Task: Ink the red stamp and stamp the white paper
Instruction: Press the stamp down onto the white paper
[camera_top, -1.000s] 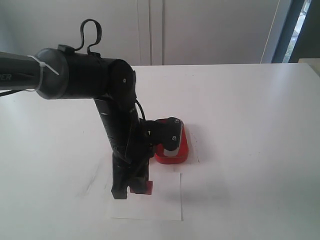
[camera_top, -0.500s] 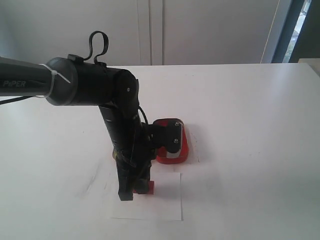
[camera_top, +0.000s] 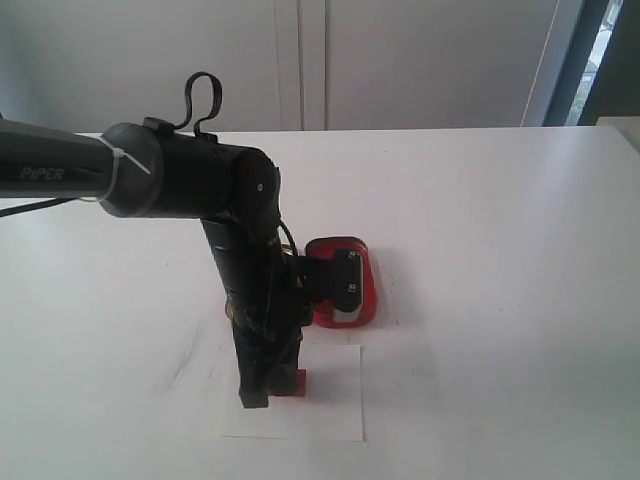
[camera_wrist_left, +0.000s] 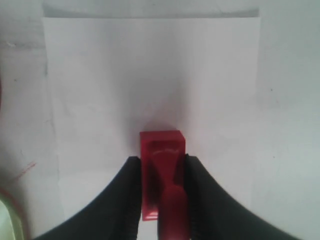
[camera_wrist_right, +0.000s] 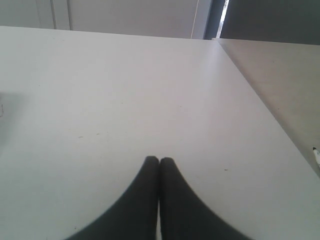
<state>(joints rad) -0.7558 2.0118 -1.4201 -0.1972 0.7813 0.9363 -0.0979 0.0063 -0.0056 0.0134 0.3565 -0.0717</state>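
My left gripper (camera_top: 270, 388) is shut on the red stamp (camera_top: 293, 382), whose block base points down at the white paper (camera_top: 330, 400). In the left wrist view the red stamp (camera_wrist_left: 162, 160) sits clamped between both black fingers (camera_wrist_left: 125, 190), right over the middle of the white paper (camera_wrist_left: 150, 75); whether its base touches the sheet I cannot tell. No imprint shows on the paper. My right gripper (camera_wrist_right: 159, 161) is shut with nothing in it, over bare table, and is out of the exterior view.
The red ink-pad tin (camera_top: 350, 285) lies open just behind the paper, partly hidden by the left arm (camera_top: 240, 250). Its edge shows in the left wrist view (camera_wrist_left: 7, 215). The white table (camera_top: 500, 250) has its right edge near the right gripper (camera_wrist_right: 260, 110).
The left arm has lowered and shifted slightly right, bringing the red stamp down closer to the paper. The right gripper's earlier state is not shown.
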